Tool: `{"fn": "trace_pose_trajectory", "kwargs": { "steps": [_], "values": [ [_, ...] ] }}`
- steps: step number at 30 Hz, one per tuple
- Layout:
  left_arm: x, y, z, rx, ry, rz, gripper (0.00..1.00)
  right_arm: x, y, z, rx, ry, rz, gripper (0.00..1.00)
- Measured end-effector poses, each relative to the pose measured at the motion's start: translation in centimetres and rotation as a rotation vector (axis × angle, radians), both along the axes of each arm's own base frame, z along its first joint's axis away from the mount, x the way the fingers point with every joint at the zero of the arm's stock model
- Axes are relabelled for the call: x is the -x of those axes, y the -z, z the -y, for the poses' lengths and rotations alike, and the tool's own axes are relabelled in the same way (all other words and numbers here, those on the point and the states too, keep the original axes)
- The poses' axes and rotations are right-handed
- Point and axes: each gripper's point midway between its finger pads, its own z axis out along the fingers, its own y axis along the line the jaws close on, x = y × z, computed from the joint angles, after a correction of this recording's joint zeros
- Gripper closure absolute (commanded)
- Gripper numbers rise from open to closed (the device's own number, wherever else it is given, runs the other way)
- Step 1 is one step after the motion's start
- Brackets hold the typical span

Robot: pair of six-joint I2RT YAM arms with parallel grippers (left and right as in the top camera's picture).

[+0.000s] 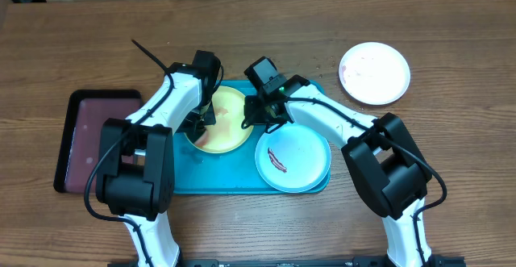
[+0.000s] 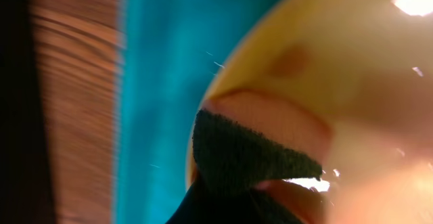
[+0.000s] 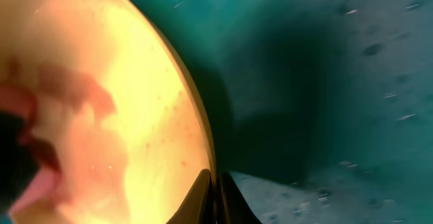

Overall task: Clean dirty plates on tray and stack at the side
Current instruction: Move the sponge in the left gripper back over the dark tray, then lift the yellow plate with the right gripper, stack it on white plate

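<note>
As we look down on the turquoise tray (image 1: 211,174), we see the right gripper (image 3: 216,198) clenched on the 3 o'clock rim of the lime-rimmed plate (image 1: 230,128) on the tray's left side. The left gripper (image 1: 200,120) is clenched; a dark textured pad (image 2: 243,153) presses that plate. The blue-rimmed plate (image 1: 300,150) sits at the tray's 4 o'clock, the white plate (image 1: 373,73) off it at 2 o'clock.

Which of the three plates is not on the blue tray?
The white plate, alone on the table at far right; the green-rimmed plate and blue-rimmed plate sit on the tray.
</note>
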Motion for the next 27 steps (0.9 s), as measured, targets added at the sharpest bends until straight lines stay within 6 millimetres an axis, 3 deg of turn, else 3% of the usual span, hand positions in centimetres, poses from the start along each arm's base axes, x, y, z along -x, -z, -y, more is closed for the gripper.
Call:
{"fn": "trace_pose_trajectory", "kwargs": {
  "steps": [6, 9, 13, 16, 20, 24, 27],
  "values": [
    [-0.6, -2.1, -2.6, -0.181, -0.026, 0.035, 0.96, 0.5, -0.1, -0.9, -0.011, -0.044, 0.009, 0.96],
    [-2.8, -4.4, -3.9, -0.206, -0.08, 0.114, 0.96, 0.1, 0.0, -0.1, 0.017, -0.043, 0.024, 0.96],
    [-6.2, -7.3, -5.4, -0.093, -0.186, 0.234, 0.96, -0.7, 0.0, 0.7, 0.044, -0.07, 0.057, 0.96],
    [-7.8, -8.6, -7.2, 0.15, -0.304, 0.294, 0.96, -1.5, -1.4, 0.4, 0.058, -0.15, 0.129, 0.96],
    [-4.6, -8.7, -11.2, 0.424, -0.48, 0.231, 0.96, -2.9, -5.9, 0.5, 0.144, -0.257, 0.338, 0.96],
    [-0.6, -8.7, -15.9, 0.515, -0.654, 0.18, 0.96, -4.2, -11.4, -0.1, 0.253, -0.306, 0.585, 0.96],
    [1.2, -8.8, -18.1, 0.539, -0.715, 0.176, 0.96, -4.8, -15.4, -1.0, 0.34, -0.324, 0.762, 0.96]
  ]
}}
